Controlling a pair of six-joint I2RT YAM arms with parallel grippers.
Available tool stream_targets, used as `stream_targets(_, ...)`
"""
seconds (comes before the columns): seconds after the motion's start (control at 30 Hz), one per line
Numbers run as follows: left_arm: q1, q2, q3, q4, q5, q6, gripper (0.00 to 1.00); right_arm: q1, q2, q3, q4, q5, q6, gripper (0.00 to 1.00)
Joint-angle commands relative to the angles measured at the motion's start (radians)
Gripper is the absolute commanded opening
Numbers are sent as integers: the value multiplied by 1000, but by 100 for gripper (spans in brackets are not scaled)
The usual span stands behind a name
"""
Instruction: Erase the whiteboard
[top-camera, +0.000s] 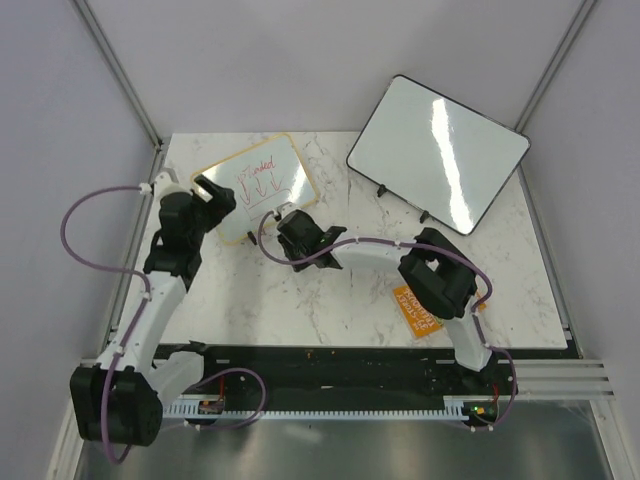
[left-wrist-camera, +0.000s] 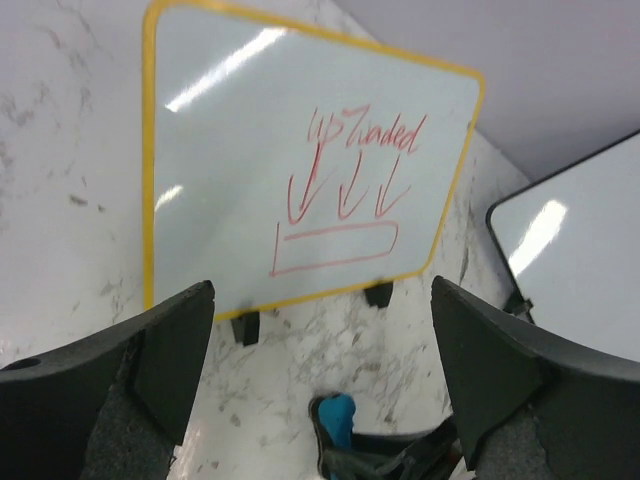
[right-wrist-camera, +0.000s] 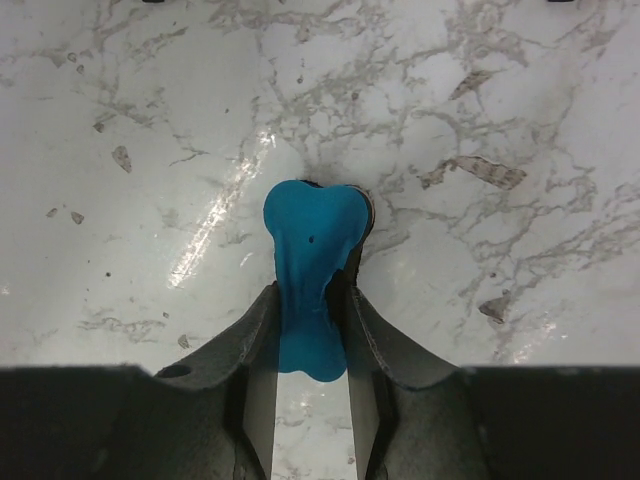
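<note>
The small yellow-framed whiteboard (top-camera: 255, 185) stands tilted on black feet at the back left of the marble table (top-camera: 330, 300). Red writing, arrows and a box (left-wrist-camera: 345, 190) mark its right half. My left gripper (top-camera: 208, 195) is open in front of the board's left part, with nothing between its fingers (left-wrist-camera: 322, 300). My right gripper (top-camera: 290, 228) is just in front of the board's near edge. In the right wrist view this gripper (right-wrist-camera: 310, 290) is shut on a blue eraser (right-wrist-camera: 310, 235), low over the marble. The eraser (left-wrist-camera: 340, 418) also shows in the left wrist view, below the board's feet.
A larger black-framed blank whiteboard (top-camera: 440, 150) leans at the back right and shows at the right edge of the left wrist view (left-wrist-camera: 570, 270). An orange card (top-camera: 418, 308) lies on the table by the right arm. Grey walls close off the back and sides.
</note>
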Motion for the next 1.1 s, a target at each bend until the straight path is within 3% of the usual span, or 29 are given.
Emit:
stream_targets(0.0, 9, 115, 280, -151, -128, 70, 95, -10, -113, -30, 67, 18, -22, 21)
stream_targets(0.13, 21, 184, 434, -142, -14, 194, 93, -13, -190, -61, 106, 41, -39, 20)
stream_targets(0.27, 76, 245, 517, -145, 68, 201, 94, -27, -248, -82, 158, 53, -45, 20)
stream_targets(0.43, 163, 343, 485, -148, 127, 195, 94, -43, -284, -66, 202, 55, -48, 19)
stream_targets(0.57, 231, 400, 385, -63, 205, 150, 92, -65, -281, -50, 241, 13, -45, 19)
stream_targets(0.8, 259, 540, 416, -6, 151, 212, 92, -103, -245, -44, 317, -28, -37, 19)
stream_targets(0.93, 297, 571, 345, 185, 275, 213, 94, -122, -233, -72, 359, -74, -13, 19)
stream_targets(1.07, 334, 636, 339, 261, 416, 216, 94, -128, -218, -72, 359, -76, -5, 19)
